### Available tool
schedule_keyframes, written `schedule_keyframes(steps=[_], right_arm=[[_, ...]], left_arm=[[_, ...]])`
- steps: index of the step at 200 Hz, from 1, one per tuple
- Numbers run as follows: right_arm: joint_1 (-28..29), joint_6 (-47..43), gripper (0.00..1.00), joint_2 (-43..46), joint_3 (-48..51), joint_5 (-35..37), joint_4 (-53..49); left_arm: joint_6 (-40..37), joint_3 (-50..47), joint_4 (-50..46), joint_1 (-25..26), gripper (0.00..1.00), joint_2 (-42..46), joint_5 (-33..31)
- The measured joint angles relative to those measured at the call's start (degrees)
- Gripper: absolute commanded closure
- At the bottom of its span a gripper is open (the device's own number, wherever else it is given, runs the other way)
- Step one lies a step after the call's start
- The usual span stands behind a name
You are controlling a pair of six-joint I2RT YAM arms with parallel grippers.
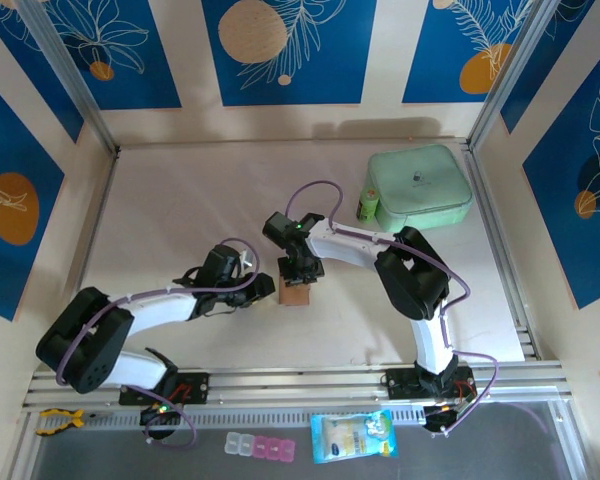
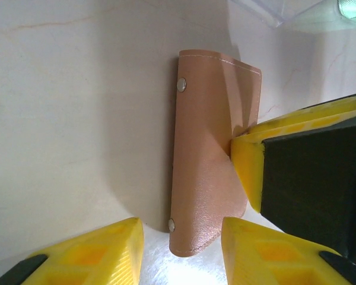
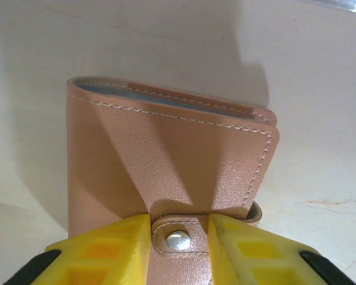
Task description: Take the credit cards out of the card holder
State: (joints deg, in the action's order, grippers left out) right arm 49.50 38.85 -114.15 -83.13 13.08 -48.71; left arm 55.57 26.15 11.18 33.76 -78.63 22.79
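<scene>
- A white worktop (image 1: pixel 180 200) sits inside pale walls hung with blue leaf-print panels. A mint-green case (image 1: pixel 420 185) rests well apart at the far right.
- The card holder (image 1: pixel 296 291) is at mid-worktop, folded shut, between the two tools.
- The right tool (image 1: pixel 302 270) comes down on it from the far side. Its jaws are nearly together, pinching the snap strap (image 3: pixel 177 239), and the leather lies smooth and flat.
- The left tool (image 2: pixel 183 252) reaches in from the left. Its jaws are partly apart and straddle the holder's near end, with one finger clear of the leather, so it grips nothing.
- From the left wrist, the holder's long axis runs straight away from that tool, so a closing move would catch the near end across its width.
- Both tools are close, but only the right one has contact.
- The credit cards are hard to make out. A blue-grey sliver (image 3: pixel 166 98) inside the fold could be card edges or lining; I cannot tell which.
- The pockets themselves are hidden.
</scene>
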Motion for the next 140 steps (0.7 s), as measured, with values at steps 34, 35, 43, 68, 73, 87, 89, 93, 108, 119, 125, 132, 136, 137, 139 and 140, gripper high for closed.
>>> schedule_keyframes(steps=[34, 35, 43, 68, 73, 87, 89, 93, 108, 119, 125, 132, 136, 137, 139, 140], right_arm=[[0.0, 0.0, 0.8, 0.0, 0.0, -0.26, 0.26], [0.0, -0.02, 0.8, 0.0, 0.0, -0.28, 0.28], [0.0, -0.04, 0.82, 0.0, 0.0, -0.37, 0.35], [0.0, 0.04, 0.85, 0.04, 0.13, -0.42, 0.57], [0.0, 0.09, 0.87, 0.13, 0.28, -0.42, 0.74], [0.0, 0.17, 0.88, 0.5, 0.7, -0.42, 1.16], [0.0, 0.17, 0.88, 0.57, 0.76, -0.46, 1.18], [0.0, 0.17, 0.89, 0.66, 0.85, -0.46, 1.29], [0.0, 0.17, 0.92, 0.96, 1.16, -0.5, 1.6], [0.0, 0.17, 0.95, 1.2, 1.25, -0.5, 1.75], [0.0, 0.07, 0.98, 1.33, 1.29, -0.5, 1.77], [-0.02, 0.0, 0.99, 1.51, 1.31, -0.44, 1.79], [-0.02, -0.02, 0.99, 1.64, 1.4, -0.48, 1.86], [-0.02, -0.04, 0.99, 1.68, 1.42, -0.46, 1.88], [-0.02, 0.13, 0.99, 1.73, 1.46, -0.46, 1.95], [-0.02, 0.13, 0.99, 1.75, 1.49, -0.46, 1.95]], left_arm=[[0.33, 0.22, 0.2, 0.0, 0.62, -1.79, 1.55], [0.35, 0.26, 0.2, 0.0, 0.62, -1.86, 1.62], [0.5, 0.52, 0.2, 0.02, 0.62, -2.16, 1.88], [0.57, 1.7, 0.31, 0.35, 0.63, -2.69, 2.6], [0.57, 1.88, 0.44, 0.44, 0.63, -2.71, 2.71], [0.59, 2.27, 0.44, 0.72, 0.63, -2.73, 2.75], [0.61, 2.32, 0.44, 0.81, 0.64, -2.75, 2.73], [0.63, 2.43, 0.44, 0.9, 0.64, -2.78, 2.75], [0.96, 2.58, 0.46, 1.29, 0.64, -2.97, 2.75], [1.11, 2.58, 0.46, 1.4, 0.64, -3.1, 2.73], [1.18, 2.62, 0.5, 1.42, 0.64, -3.26, 2.73], [1.2, 2.62, 0.59, 1.46, 0.64, -3.41, 2.73], [1.2, 2.62, 0.66, 1.51, 0.64, -3.54, 2.73], [1.22, 2.62, 0.7, 1.53, 0.64, -3.58, 2.73], [1.22, 2.62, 0.74, 1.53, 0.64, -3.65, 2.73], [1.25, 2.62, 0.83, 1.55, 0.64, -3.67, 2.75]])
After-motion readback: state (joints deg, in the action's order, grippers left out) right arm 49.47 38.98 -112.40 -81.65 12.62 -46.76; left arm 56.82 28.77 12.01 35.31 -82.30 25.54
